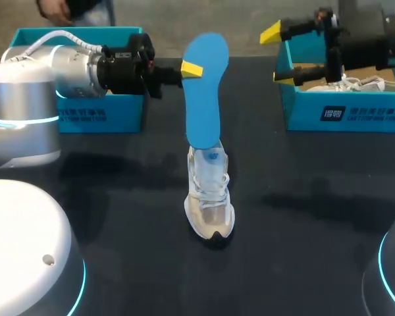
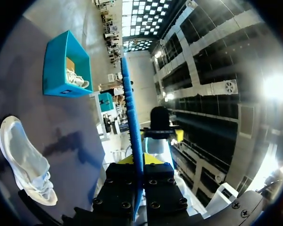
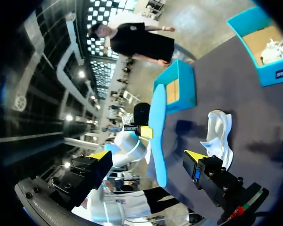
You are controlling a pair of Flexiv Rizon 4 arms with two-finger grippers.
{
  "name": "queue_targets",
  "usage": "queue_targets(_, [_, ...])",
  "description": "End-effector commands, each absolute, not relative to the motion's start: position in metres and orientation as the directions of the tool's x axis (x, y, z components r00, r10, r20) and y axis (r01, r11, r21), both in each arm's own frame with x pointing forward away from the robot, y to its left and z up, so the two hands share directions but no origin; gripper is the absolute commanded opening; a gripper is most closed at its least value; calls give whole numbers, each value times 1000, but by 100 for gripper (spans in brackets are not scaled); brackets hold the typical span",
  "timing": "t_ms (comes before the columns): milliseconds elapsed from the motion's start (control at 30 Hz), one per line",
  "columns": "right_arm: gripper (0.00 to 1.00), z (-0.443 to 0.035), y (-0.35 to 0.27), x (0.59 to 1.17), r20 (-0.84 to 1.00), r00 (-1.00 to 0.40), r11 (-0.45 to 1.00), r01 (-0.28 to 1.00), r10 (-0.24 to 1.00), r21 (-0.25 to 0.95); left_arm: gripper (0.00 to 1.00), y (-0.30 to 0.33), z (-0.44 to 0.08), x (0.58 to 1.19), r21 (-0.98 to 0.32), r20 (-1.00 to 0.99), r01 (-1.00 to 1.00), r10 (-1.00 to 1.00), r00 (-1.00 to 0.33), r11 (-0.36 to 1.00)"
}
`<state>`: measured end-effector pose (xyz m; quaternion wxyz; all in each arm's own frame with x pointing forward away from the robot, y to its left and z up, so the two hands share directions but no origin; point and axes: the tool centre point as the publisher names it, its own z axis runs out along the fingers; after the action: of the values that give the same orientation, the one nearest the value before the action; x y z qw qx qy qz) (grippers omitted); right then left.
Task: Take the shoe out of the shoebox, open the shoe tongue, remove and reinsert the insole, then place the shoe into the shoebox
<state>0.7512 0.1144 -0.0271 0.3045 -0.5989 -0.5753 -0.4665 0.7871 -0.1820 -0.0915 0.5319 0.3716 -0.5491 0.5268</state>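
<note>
My left gripper is shut on a blue insole and holds it roughly level over the middle of the table. The insole is well above a white shoe that lies on the dark table, toe toward the front. In the left wrist view the insole shows edge-on between the fingers, with the shoe off to one side. My right gripper hangs open at the back right, beside a blue shoebox. From the right wrist view its open gripper faces the insole and shoe.
The right shoebox holds another white shoe. A second blue box stands at the back left behind my left arm. Both boxes also appear in the right wrist view, the nearer box and the far box.
</note>
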Motion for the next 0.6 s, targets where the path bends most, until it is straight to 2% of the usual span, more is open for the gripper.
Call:
queue_targets(33, [100, -8, 128, 751, 765, -55, -128, 976, 642, 178, 0, -186, -97, 791, -173, 977, -969, 158, -146, 177])
queue_targets(600, [100, 5, 158, 743, 418, 4, -104, 971, 908, 216, 0, -195, -103, 793, -116, 987, -976, 131, -93, 184])
